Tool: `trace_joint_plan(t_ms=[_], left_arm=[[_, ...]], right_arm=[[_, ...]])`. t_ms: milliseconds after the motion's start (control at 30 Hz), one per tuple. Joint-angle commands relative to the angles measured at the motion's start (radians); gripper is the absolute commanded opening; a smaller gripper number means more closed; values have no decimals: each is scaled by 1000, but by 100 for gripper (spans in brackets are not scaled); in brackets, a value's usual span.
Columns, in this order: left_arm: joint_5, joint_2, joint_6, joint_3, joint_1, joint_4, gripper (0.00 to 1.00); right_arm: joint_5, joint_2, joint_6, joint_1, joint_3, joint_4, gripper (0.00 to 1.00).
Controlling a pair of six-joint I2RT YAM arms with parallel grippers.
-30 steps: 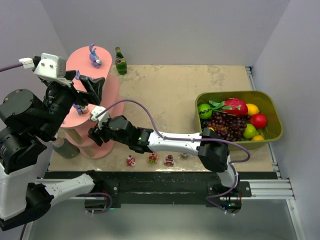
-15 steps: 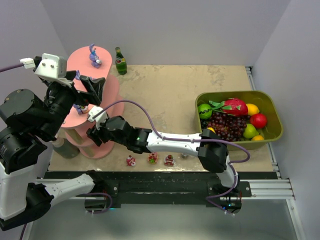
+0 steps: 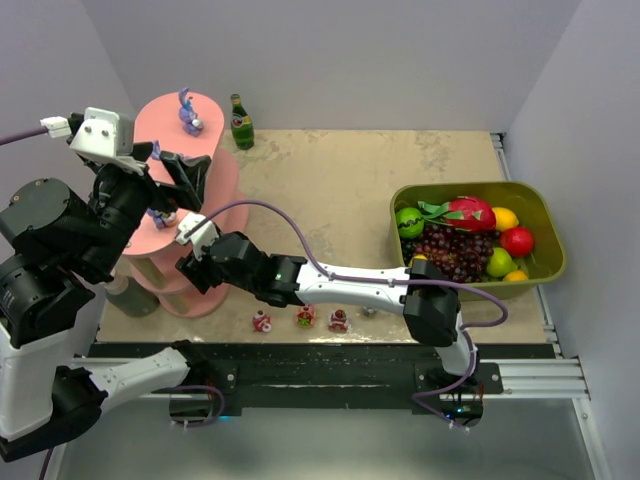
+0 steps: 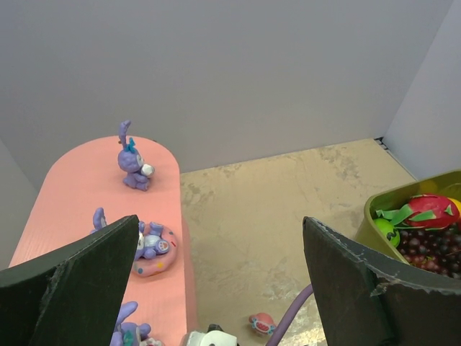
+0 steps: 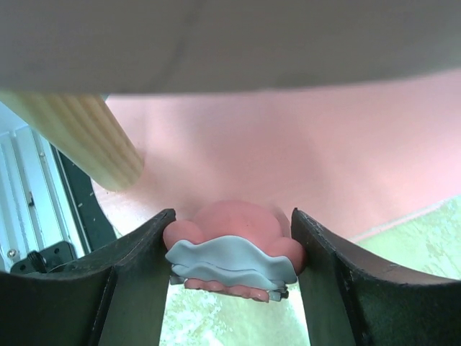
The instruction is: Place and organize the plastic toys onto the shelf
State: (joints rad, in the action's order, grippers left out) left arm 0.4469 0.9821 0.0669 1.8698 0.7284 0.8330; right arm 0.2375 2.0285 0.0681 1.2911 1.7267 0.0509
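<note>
Right fingers (image 5: 137,281) pinch a pink toy (image 5: 227,234) with a pale frill, one on each side of it, so your right gripper (image 3: 190,268) is closed on that toy. You have it at the rim of a low tier of the shelf (image 3: 160,125), under the tier above and just beside a wooden post (image 5: 83,140); the wrist view does not tell you whether the toy touches the tier. Your left gripper (image 3: 185,175) hangs high over the shelf with its jaws spread wide and nothing between them (its fingers (image 4: 79,288) fill both lower corners of the left wrist view). A purple bunny (image 3: 190,113) stands upright on the top tier. Lower down, the left wrist view shows a second purple figure (image 4: 151,246) lying on a pink ring, and a third (image 4: 130,333) at the bottom edge, partly cut off. Three small toys (image 3: 306,317) sit in a row on the table (image 3: 330,190) near its front edge, just right of the shelf foot and below your right arm. A green bottle (image 3: 241,122) stands behind the shelf, and a green tub (image 3: 548,262) of fruit sits well apart at the right.
</note>
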Motion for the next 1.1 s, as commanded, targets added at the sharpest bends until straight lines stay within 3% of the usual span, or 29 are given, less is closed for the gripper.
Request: trace_joint_plan(t_ms=[0,433,700,1067], left_arm=[[-4,-13,19,-3,-4,-11,99],[0,9,59,2,-4,54,99],[-8,93,47,77,-4,72,100],[4,69,57,94,-4,71,99]], right_arm=[[28,-16,12,4,37,-132,28],[19,68,53,5,149,-252,35],[17,79,68,7,80,-168,38],[62,102,18,25,57,-106,42]])
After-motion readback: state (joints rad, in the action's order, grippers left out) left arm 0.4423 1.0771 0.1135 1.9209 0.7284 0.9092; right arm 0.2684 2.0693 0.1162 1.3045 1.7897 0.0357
